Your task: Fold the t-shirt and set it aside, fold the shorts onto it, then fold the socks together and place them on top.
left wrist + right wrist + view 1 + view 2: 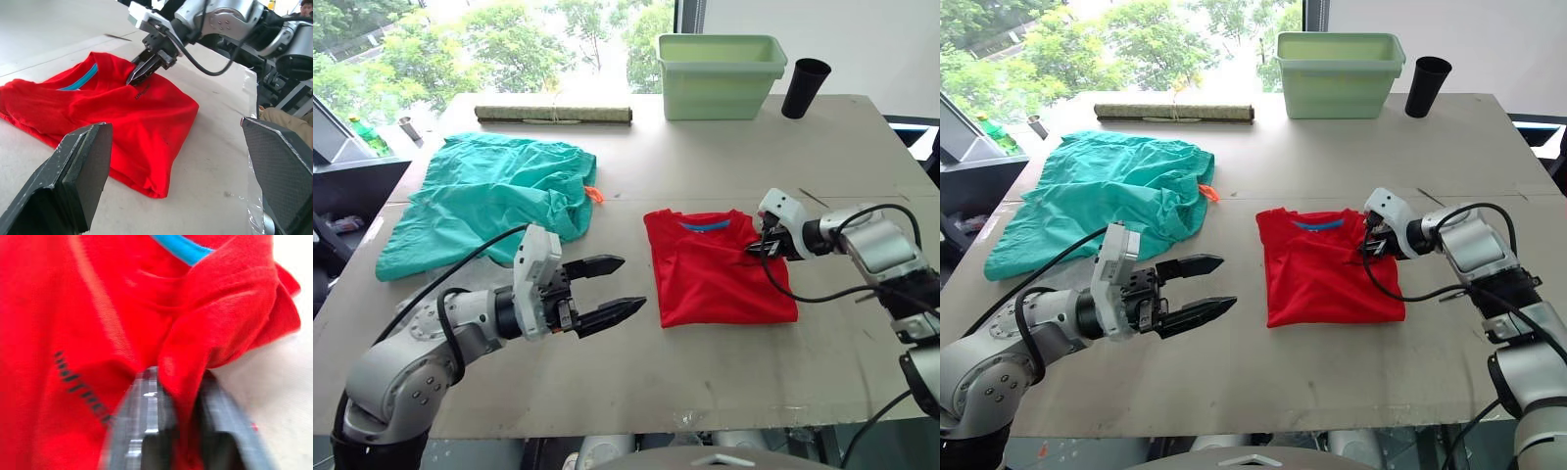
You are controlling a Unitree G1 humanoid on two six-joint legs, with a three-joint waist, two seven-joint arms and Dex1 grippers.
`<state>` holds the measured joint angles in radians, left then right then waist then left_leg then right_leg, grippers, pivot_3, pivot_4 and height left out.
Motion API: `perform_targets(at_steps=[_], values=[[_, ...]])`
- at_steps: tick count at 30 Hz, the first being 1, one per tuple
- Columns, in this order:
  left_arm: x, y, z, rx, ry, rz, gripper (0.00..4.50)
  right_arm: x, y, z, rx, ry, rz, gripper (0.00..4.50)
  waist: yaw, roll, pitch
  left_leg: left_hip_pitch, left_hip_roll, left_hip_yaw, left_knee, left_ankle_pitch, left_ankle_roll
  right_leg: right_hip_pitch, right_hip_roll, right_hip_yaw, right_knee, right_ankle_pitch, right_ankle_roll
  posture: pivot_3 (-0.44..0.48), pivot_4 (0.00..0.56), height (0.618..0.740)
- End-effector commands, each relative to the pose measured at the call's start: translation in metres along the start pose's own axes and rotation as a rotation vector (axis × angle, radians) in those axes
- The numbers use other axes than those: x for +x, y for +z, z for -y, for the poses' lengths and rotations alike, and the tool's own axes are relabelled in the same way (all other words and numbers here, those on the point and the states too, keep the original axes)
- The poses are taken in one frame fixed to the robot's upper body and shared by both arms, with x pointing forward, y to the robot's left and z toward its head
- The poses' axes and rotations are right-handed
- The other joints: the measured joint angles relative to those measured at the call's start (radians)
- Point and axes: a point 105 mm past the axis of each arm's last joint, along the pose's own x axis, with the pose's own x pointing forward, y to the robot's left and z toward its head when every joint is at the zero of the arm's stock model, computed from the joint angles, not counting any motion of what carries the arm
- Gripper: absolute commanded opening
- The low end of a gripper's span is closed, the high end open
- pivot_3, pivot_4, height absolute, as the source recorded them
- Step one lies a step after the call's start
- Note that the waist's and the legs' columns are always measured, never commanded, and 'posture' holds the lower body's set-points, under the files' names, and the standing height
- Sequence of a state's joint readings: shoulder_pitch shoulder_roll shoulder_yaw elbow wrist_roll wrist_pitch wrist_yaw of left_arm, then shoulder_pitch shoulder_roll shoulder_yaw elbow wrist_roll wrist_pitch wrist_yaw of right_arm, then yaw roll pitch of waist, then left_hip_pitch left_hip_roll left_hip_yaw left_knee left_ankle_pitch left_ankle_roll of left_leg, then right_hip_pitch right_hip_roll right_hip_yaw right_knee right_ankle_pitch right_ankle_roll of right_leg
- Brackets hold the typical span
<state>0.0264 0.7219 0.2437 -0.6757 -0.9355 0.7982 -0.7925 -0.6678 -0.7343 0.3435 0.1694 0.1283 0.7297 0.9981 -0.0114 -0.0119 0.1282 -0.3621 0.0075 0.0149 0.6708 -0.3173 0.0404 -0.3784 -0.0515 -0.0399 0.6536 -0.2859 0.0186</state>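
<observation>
The t-shirt (715,266) lies near the middle of the table (724,372), already folded into a rough rectangle with its blue neck label at the far edge and one fold of its right-hand edge bunched up. The right gripper (764,246) has its jaws clamped on that bunched fold, cloth pinched between the two fingers as the right wrist view shows. The fabric looks thin, light and limp, so it will likely sag and slide out of shape if lifted by one point; a hold on a doubled edge or corner, with a second support on the opposite side, seems the safer way to move it. The left gripper (607,291) hovers just left of the shirt above bare table, its jaws wide apart and holding nothing. Further left and toward the window the shorts (484,201) lie crumpled and unfolded, the orange cord showing at their near right edge. By count: one red shirt, one pair of shorts, and beyond them one rolled mat (553,115), one pale green bin (720,76) and one black cup (803,88)
</observation>
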Motion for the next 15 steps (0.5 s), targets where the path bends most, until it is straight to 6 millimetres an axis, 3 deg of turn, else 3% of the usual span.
perform_targets(at_steps=[1, 8, 11, 15], values=[[0.005, 0.009, 0.009, 0.044, -0.04, 0.029, 4.5, -0.019, -0.032, 0.002, -0.029, -0.103, -0.123, 0.14, 0.011, 0.001, 0.001, -0.001, 0.0, 0.0, 0.0, 0.0, 0.0, 0.0, -0.001, -0.001, -0.001, 0.0, 0.0, 0.0, 0.15, 0.74], [0.016, 0.003, 0.015, 0.053, -0.119, 0.01, 4.5, -0.096, -0.079, 0.028, -0.159, -0.289, -0.378, 0.14, 0.039, 0.005, 0.003, -0.005, -0.002, 0.0, 0.001, -0.001, 0.001, 0.001, -0.004, -0.003, -0.008, 0.0, 0.0, 0.0, 0.15, 0.74], [0.026, 0.003, 0.017, 0.068, -0.158, 0.015, 4.5, -0.118, -0.095, 0.058, -0.199, -0.384, -0.458, 0.14, 0.032, 0.006, 0.004, -0.005, -0.002, 0.0, 0.001, -0.001, 0.001, 0.001, -0.003, -0.003, -0.008, 0.0, 0.0, 0.0, 0.15, 0.74], [0.044, 0.007, 0.027, 0.077, -0.246, 0.047, 4.5, -0.137, -0.099, 0.107, -0.312, -0.511, -0.516, 0.14, 0.012, 0.013, 0.008, -0.003, -0.003, 0.004, 0.002, 0.0, 0.002, 0.001, -0.001, 0.0, -0.007, 0.001, 0.0, 0.0, 0.15, 0.74]])
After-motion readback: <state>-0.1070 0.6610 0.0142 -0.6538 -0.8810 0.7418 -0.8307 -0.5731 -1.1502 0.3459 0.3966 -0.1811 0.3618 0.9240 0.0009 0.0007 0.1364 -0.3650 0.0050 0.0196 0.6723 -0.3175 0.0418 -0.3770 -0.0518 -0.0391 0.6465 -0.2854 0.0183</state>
